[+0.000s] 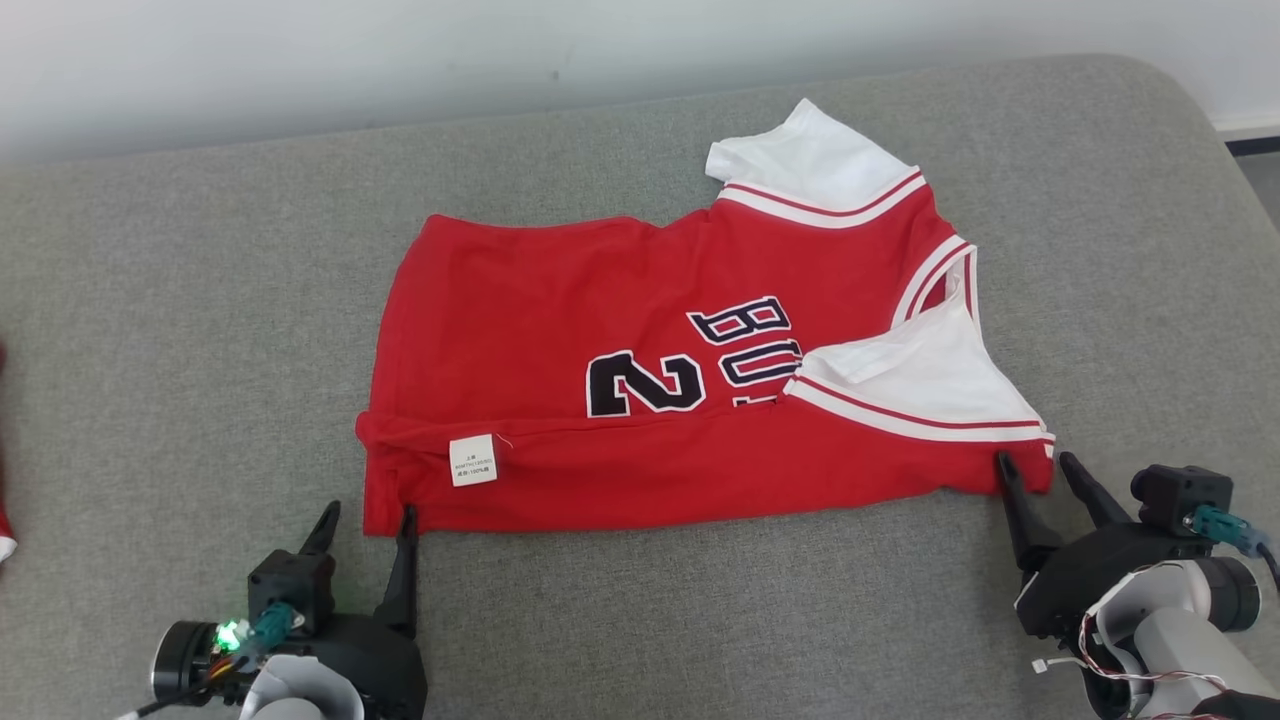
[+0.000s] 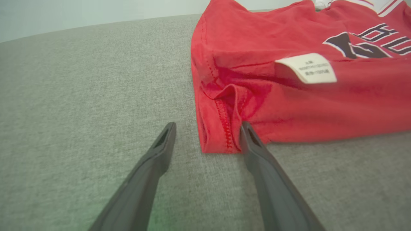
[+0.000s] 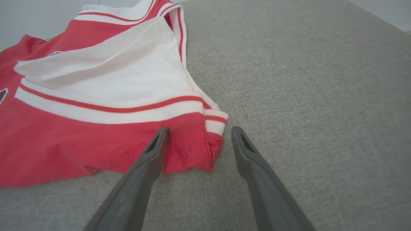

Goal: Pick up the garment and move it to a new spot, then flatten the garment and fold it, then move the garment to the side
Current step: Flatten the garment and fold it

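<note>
The garment is a red basketball jersey with white sleeves, dark lettering and a white care tag. It lies on the grey cushion, its near long edge folded over onto the front. My left gripper stands open at the jersey's near-left corner, that corner lying between its fingers. My right gripper is open at the near-right corner, one finger over the red cloth and the other on bare cushion. Neither holds anything.
The grey cushion's far edge meets a pale wall. A bit of red and white cloth shows at the left edge of the head view. Bare cushion lies left of the jersey and in front of it.
</note>
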Robot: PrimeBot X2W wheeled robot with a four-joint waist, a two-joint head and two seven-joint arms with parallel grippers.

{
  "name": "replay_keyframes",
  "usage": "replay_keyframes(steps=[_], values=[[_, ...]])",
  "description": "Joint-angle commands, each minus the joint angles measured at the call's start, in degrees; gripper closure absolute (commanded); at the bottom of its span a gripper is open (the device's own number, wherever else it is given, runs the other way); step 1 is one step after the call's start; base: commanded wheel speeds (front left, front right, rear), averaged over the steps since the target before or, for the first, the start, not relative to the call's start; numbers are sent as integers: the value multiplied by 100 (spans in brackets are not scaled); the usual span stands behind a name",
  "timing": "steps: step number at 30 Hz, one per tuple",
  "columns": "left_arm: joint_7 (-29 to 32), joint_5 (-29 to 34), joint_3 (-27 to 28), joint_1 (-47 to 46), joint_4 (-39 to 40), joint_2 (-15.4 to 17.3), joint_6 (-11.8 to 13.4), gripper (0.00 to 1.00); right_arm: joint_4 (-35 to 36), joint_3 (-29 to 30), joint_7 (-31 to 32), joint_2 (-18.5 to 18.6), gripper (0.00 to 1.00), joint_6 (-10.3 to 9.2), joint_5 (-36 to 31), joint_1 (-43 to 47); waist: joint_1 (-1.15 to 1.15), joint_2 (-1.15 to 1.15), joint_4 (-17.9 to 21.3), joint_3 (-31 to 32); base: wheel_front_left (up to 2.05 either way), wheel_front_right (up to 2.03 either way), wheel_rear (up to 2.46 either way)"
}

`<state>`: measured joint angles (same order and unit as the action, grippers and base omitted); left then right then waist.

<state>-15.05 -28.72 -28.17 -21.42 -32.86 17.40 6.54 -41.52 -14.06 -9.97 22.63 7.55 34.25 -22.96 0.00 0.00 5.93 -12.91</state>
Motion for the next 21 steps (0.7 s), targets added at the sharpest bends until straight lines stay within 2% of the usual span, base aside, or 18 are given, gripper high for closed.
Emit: replay_keyframes(steps=[1,2,3,4,5,6,11,21], values=[[-17,-77,18,35,-47,1,-48,0,-39,-34,-30,-56,0,-14,-21,-50,0,0,2,-19,0,0,0],[-4,-188,40,74,-76,-48,-115,0,-87,-60,-15,-70,0,-14,-3,-66,0,0,-1,-27,0,0,0],[-4,-208,56,83,-90,-72,-177,0,-120,-79,-16,-76,20,-14,22,-82,0,0,-5,-35,0,0,0],[4,-235,42,82,-114,-77,-232,33,-153,-96,-33,-77,60,-14,38,-100,0,0,-9,-42,0,0,0],[44,-277,14,89,-150,-107,-287,96,-184,-117,-49,-86,100,-14,55,-114,0,0,-13,-45,0,0,0],[46,-294,-8,82,-174,-134,-335,100,-211,-140,-58,-99,100,-14,75,-127,0,0,-18,-47,0,0,0],[21,-339,9,84,-223,-191,-390,100,-279,-236,-186,-87,100,-14,183,-185,0,0,-35,49,0,0,0],[-12,-471,224,1180,453,-74,-297,100,200,-132,-348,201,100,-15,596,838,0,0,-184,716,0,0,0]])
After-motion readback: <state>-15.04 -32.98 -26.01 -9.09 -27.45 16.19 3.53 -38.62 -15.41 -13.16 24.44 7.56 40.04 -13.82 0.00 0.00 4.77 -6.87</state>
